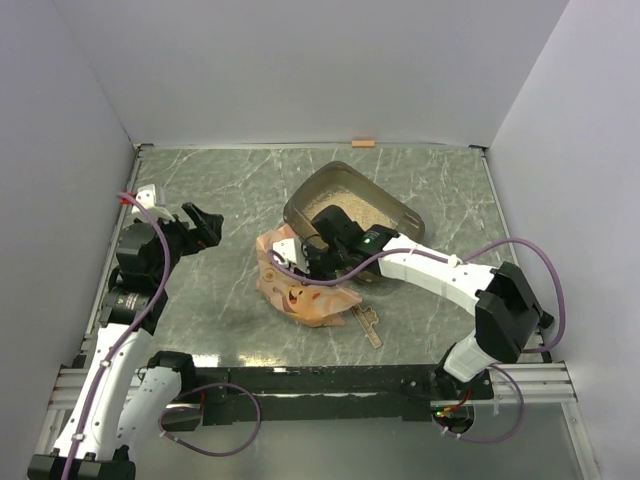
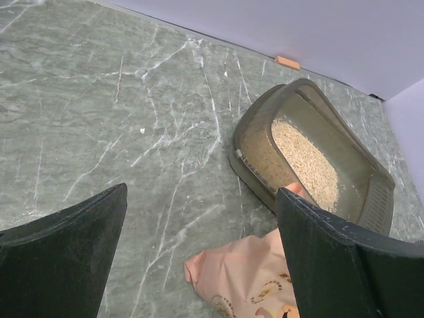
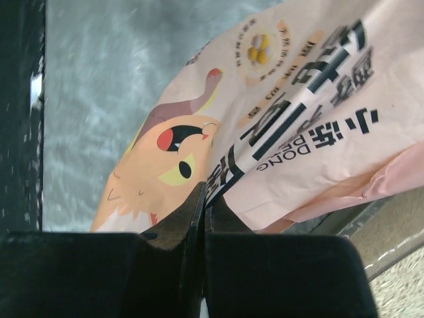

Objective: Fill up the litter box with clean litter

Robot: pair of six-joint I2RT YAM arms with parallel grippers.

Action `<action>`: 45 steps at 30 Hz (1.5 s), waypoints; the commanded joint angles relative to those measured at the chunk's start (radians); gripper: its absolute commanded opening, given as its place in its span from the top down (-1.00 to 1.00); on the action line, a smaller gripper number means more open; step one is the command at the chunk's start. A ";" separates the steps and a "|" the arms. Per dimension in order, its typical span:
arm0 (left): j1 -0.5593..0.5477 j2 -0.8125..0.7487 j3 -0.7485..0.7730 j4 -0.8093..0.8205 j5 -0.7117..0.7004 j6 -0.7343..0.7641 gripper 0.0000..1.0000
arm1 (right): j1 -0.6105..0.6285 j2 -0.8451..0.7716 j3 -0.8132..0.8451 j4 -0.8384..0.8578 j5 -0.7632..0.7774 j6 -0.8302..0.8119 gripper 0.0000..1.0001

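I am in the pouring step. The box [image 2: 265, 103] sits toward the far edge of the table [image 1: 220, 190], a bit right of the middle. There is already some litter [image 2: 305, 159] in it, a pale sandy patch. It does not cover the whole floor, so I think the job is only part done.

The bag [image 1: 310, 295] lies crumpled in the middle of the table, on the near-left side of the box. It looks like it touches the box's rim. My right gripper [image 3: 203, 205] reaches over the box corner. Its fingers are pressed tight together with a fold of the bag pinched between them, right by the cat picture. I cannot tell where the open mouth of the bag is from here.

My left gripper [image 1: 207, 226] hangs over the left side of the table, well apart from the bag and box. Its fingers are spread wide and hold nothing.

A small tan thing [image 1: 368, 326] lies just beside the bag, toward the near edge. I will leave it alone.

Next I think I need to lift the bag and tip it so its mouth goes over the rim. The bag is floppy, so it may sag or spill on the table. The free left gripper could grab the other end to help.
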 commanded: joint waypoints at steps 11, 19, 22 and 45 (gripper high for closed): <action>-0.013 0.261 0.011 0.186 0.626 0.043 -0.94 | 0.151 -0.047 0.076 -0.034 -0.017 -0.363 1.00; -0.065 0.396 0.036 0.240 0.870 0.104 -0.94 | 0.172 -0.114 0.011 -0.012 -0.005 -0.341 0.69; -0.094 0.449 0.044 0.229 0.938 0.136 -0.94 | 0.174 -0.145 -0.021 0.016 -0.009 -0.332 0.67; -0.145 0.407 -0.036 0.373 0.907 0.132 0.99 | 0.165 -0.531 -0.239 0.284 0.294 0.008 -0.32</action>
